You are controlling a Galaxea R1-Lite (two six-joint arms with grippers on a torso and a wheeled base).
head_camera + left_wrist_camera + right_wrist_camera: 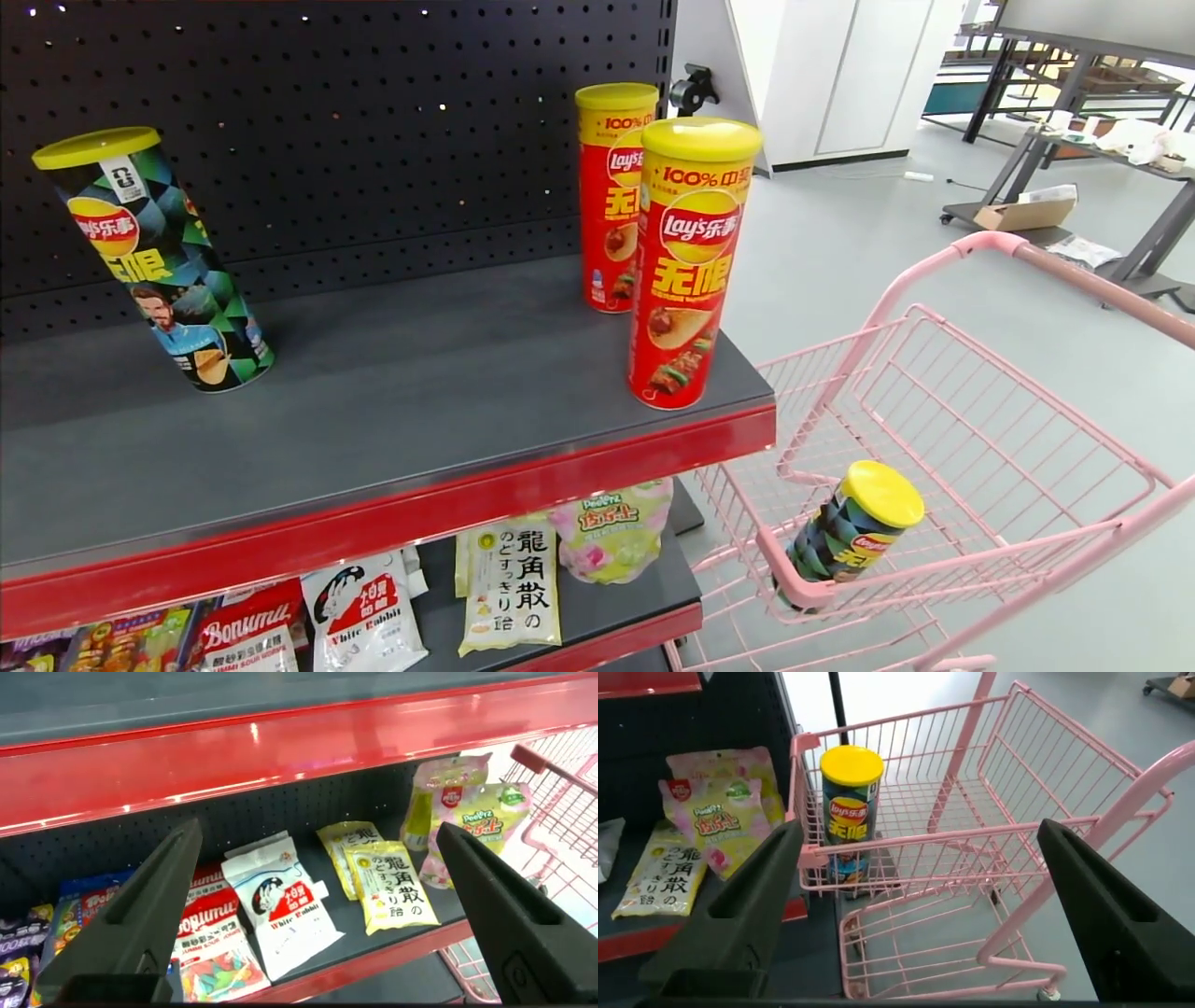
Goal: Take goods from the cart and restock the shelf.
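A can (854,532) is stood upright in the pink cart (934,317), in the corner nearest the shelf — yellow lid, dark body in green and blue facets, a red-and-yellow logo. On the top shelf (392,401), two red cans (691,261) with yellow lids are set at the cart end, one behind the other. A left can (154,257) in the dark pattern is placed well apart. Bags (280,901) are laid on the lower shelf (607,607). The left gripper (318,831) and right gripper (920,826) are spread wide — nothing is pinched.

Bright, even light w/ glare on shelf edge (252,733); soft shadows.
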